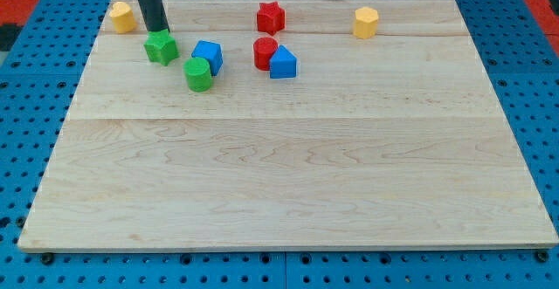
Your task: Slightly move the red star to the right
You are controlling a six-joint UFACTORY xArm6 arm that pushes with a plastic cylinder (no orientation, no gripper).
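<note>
The red star (271, 16) sits near the view's top, just left of centre, on the wooden board (288, 175). My tip (158, 30) is far to its left, at the top edge of the green star (161, 47) and touching or nearly touching it. The rod rises out of the view's top. A red cylinder (265, 52) stands just below the red star, with a blue block (283, 63) against its right side.
A blue cube (208, 56) and a green cylinder (198, 74) sit right of the green star. A yellow block (121, 17) is at the top left, another yellow block (366, 22) at the top right. Blue pegboard surrounds the board.
</note>
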